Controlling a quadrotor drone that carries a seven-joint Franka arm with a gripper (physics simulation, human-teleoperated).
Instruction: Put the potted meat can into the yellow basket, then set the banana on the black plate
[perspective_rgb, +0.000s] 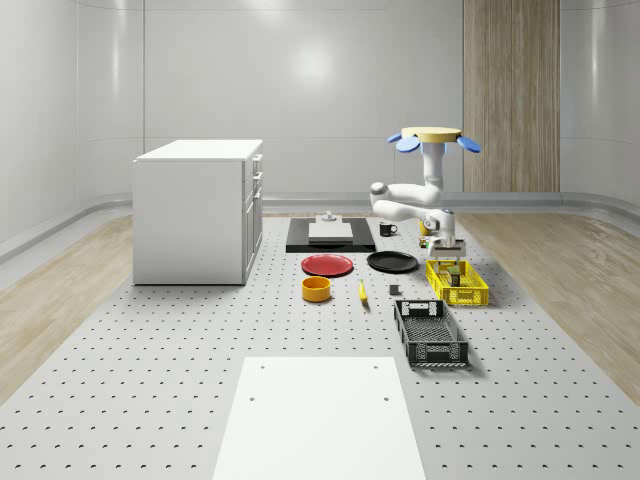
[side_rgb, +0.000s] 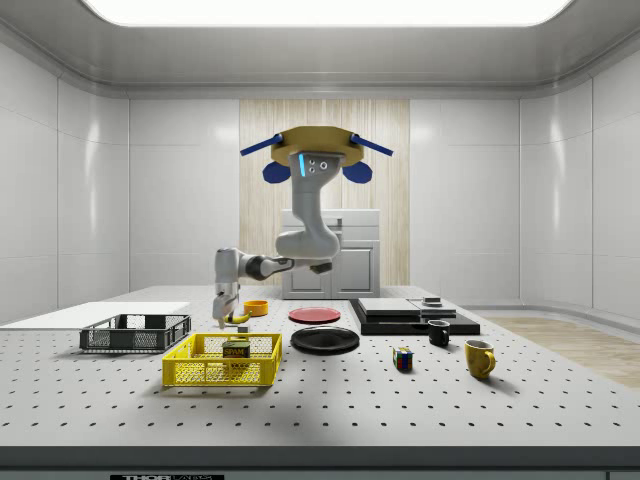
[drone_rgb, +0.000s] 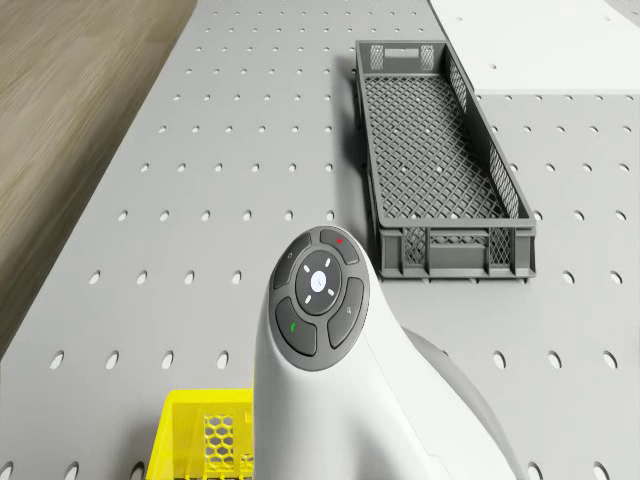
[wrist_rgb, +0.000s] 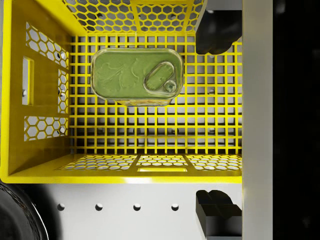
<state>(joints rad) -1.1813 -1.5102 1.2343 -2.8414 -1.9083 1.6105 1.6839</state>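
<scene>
Rectangular potted meat can (wrist_rgb: 136, 76) with pull-tab lid sits on the floor of the yellow plastic mesh basket (wrist_rgb: 15, 125), near one end wall. Gripper (wrist_rgb: 218, 125) hangs just above the basket, fingers (wrist_rgb: 216, 35) spread wide, nothing between them (can lies off to one side). Drone (side_rgb: 315, 150) hovers beyond the basket. Yellow banana (perspective_rgb: 362, 291) lies on the perforated table (perspective_rgb: 150, 380), apart from the round black plate (perspective_rgb: 392, 262).

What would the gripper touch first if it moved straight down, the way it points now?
Probably the basket: its mesh floor or near wall, beside the can. The gripper is offset from the can, though depth is unclear.
</scene>
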